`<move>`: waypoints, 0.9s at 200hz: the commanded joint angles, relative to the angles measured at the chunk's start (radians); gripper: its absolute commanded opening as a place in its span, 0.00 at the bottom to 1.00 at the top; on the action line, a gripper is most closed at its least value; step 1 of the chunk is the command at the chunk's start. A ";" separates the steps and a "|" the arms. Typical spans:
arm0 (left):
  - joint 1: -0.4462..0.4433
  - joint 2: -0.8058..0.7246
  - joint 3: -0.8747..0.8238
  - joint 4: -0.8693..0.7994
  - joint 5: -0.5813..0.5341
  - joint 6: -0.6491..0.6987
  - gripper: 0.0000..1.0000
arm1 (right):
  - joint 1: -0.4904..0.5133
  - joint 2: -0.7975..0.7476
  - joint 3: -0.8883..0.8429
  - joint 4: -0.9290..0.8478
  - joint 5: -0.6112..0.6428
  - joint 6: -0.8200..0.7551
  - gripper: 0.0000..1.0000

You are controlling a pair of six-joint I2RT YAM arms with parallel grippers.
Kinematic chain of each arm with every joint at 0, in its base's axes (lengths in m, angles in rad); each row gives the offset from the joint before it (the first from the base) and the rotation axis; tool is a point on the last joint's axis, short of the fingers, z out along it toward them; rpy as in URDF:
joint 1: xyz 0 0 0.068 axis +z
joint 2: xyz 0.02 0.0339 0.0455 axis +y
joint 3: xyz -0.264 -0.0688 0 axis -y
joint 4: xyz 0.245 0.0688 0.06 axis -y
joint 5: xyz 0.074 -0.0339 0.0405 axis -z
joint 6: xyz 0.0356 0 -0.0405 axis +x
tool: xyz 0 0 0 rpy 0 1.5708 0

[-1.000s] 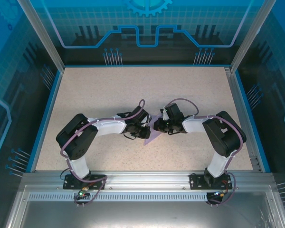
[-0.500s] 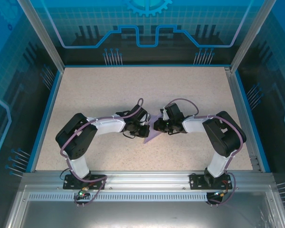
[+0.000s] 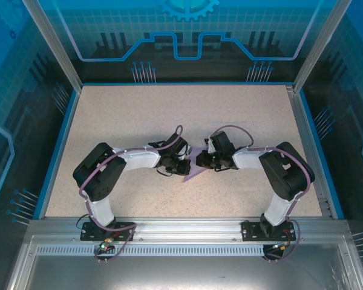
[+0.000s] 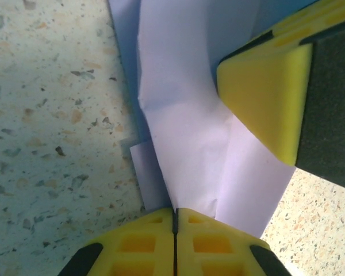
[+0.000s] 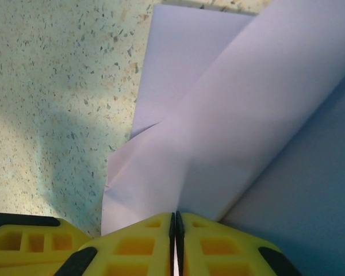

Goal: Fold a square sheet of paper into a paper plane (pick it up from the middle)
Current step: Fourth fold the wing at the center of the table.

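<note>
Left gripper [image 4: 175, 218] and right gripper [image 5: 173, 223] are each pinching the paper [image 4: 184, 144] between closed tips. The fold is bulging just ahead of the right tips, so it is probably needing even tension and gentle flattening.

The sheet of paper [image 4: 190, 144] is plain pale lavender, without marks. The surface [image 3: 139, 115] is beige with fine dark and tan speckles, and it is edged in blue. The jaws are bright yellow with black backing. The arms [image 3: 139, 159] are black and white.
</note>
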 commanded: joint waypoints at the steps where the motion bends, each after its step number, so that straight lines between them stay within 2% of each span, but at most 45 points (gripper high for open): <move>1: 0.007 0.035 0.006 -0.007 0.000 0.017 0.07 | -0.007 -0.017 -0.030 -0.132 0.039 -0.024 0.14; 82: 0.003 0.051 -0.019 0.002 0.012 0.033 0.07 | -0.001 -0.095 -0.037 -0.100 0.027 -0.005 0.16; 122: -0.004 0.062 -0.031 0.001 0.007 0.045 0.07 | 0.006 -0.144 -0.065 -0.024 -0.017 0.074 0.13; 180: -0.014 0.061 -0.048 0.007 -0.004 0.056 0.07 | 0.050 -0.076 -0.092 0.137 -0.076 0.206 0.08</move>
